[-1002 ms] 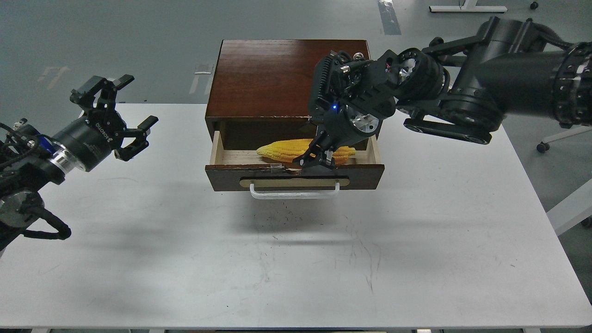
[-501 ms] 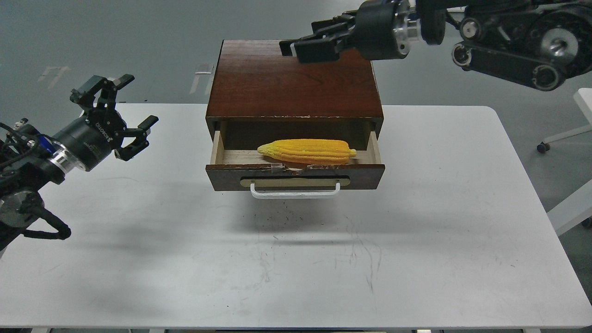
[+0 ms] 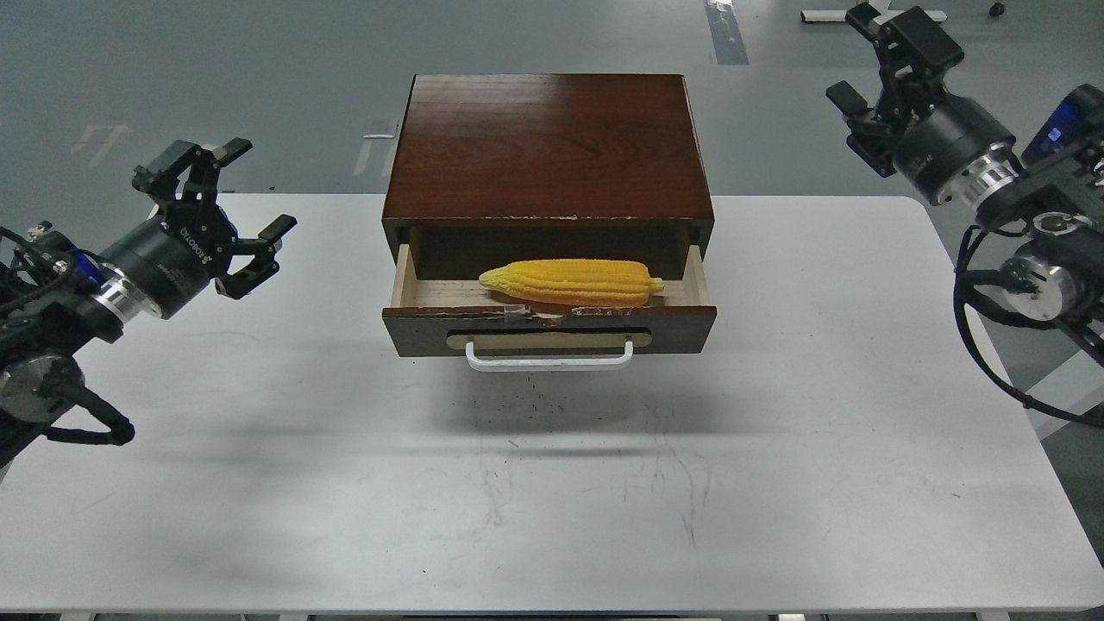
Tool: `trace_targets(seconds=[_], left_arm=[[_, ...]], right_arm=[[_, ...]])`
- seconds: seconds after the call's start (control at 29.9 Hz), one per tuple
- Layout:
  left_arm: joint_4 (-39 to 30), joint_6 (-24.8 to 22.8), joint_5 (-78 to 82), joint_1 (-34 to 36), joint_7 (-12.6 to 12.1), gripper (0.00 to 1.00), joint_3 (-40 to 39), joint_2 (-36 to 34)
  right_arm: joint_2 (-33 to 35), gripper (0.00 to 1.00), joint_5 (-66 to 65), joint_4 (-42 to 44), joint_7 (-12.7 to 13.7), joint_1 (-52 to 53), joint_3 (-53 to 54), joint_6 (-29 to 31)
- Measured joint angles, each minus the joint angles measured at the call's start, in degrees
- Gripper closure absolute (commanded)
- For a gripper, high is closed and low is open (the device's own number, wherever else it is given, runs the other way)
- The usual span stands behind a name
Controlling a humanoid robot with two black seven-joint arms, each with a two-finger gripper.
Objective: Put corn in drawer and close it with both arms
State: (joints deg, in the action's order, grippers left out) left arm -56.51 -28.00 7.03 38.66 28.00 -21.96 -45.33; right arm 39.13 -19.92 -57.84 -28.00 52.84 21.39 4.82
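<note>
Corn (image 3: 569,283) lies on its side inside the drawer (image 3: 549,326), a long yellow cob with ridged kernel rows, its tapered tip pointing toward the left and its blunt end toward the right. It rests on the pale wood floor close to the drawer's front wall and takes up the middle and right part of the opening, leaving bare floor to the left of the tip. Nothing touches it.

That drawer stands pulled out from the dark reddish-brown cabinet (image 3: 548,147), with its pale side walls showing on both sides. Its dark front panel has a chipped top edge, most ragged just in front of the cob, and carries a white bar handle (image 3: 549,357) on a tan plate (image 3: 548,341).

All of this sits toward the far edge of a white table (image 3: 552,500), whose near surface shows scuffs and fine dark scratches.

On the table's left side the left gripper (image 3: 229,207) hovers above the surface, well apart from the cabinet, its black fingers spread wide and holding nothing. At the far right corner the right gripper (image 3: 880,78) is raised above and beyond the table's edge, also well clear of the cabinet, its fingers parted and empty. Cables loop below the right arm's silver wrist ring (image 3: 992,177).
</note>
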Motion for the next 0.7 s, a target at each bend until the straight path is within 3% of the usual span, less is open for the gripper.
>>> trace_targets(seconds=[0.23,0.43,0.7], left_arm=[[0.15,0.00,0.00,0.33,0.00,0.00,0.00,-0.67],[0.13,0.00,3.58,1.67,0.00,0.02,-0.09,-1.50],[-3.34,-0.02,28.19,6.85,0.00,0.25,-3.42,-2.65]], right_arm=[[-2.38,0.02,13.86,6.12,0.00,-10.15,4.51,0.93],[-6.89,0.02,17.18,12.47,0.00,-14.48,4.58,2.57],[-10.04,0.02,17.26,14.27,0.00,-17.28,4.04,2.96]])
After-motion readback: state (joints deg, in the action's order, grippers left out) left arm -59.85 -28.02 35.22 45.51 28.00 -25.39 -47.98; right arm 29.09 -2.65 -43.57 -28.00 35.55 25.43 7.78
